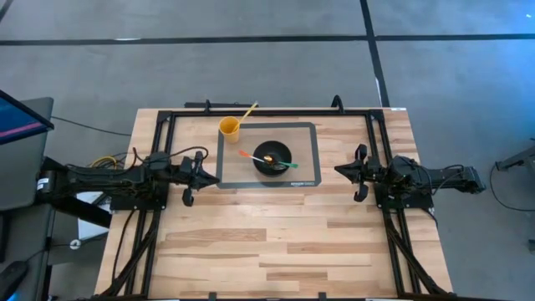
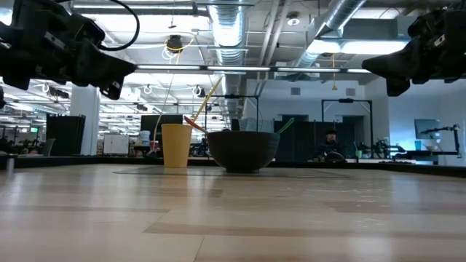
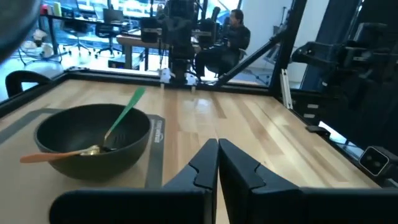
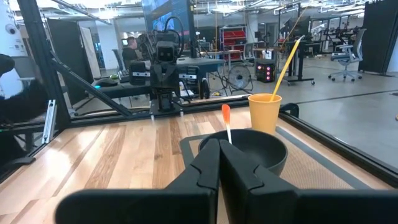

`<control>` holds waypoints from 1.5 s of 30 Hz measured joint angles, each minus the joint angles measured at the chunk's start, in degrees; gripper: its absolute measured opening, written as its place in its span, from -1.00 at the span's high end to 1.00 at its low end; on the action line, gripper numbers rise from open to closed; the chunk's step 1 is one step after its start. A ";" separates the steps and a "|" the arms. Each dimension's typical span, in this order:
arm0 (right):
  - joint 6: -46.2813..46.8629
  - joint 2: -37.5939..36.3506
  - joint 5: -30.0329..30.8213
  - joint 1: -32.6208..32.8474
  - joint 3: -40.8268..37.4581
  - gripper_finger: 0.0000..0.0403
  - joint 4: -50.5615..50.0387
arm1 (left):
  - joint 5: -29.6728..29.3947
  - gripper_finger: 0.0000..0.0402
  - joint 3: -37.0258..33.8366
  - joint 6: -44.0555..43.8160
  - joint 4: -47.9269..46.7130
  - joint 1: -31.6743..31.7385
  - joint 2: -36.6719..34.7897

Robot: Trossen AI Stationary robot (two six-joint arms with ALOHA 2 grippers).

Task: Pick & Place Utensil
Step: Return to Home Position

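1. Pressed together and empty, the dark fingers of my left gripper [image 3: 217, 146] hang above the pale wooden table [image 1: 276, 242], just off the left edge of the dark-bordered translucent silicone mat [image 1: 309, 138].
2. Opposite, my right gripper [image 4: 217, 146] mirrors it, fingers closed on nothing.
3. Between them, the round black bowl [image 2: 242, 151] sits mid-mat, holding the green-handled spoon [image 3: 129, 110] and an orange-handled utensil [image 3: 53, 155], both handles jutting over its rim.
4. Upright at the mat's far corner on the left arm's side stands the yellow plastic cup [image 1: 230, 127], the yellow straw [image 1: 250, 109] leaning out.
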 joint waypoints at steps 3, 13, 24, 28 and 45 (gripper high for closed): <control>0.00 0.00 0.00 0.00 -0.02 1.00 0.00 | 0.02 0.94 0.00 0.00 0.04 0.00 0.00; 0.00 -0.02 0.02 0.01 -0.02 1.00 0.00 | 0.02 0.94 0.00 -0.15 -2.27 0.12 -1.80; 0.00 -0.02 0.00 -0.01 -0.02 1.00 0.02 | 1.73 0.94 0.00 -0.20 -10.81 0.11 -9.51; 0.00 0.00 0.02 -0.01 -0.02 1.00 0.02 | 1.72 0.94 0.00 0.07 -14.73 0.11 -11.06; 0.00 -0.01 0.01 0.01 -0.02 1.00 0.02 | 1.84 0.94 0.00 0.22 -25.31 0.11 -21.18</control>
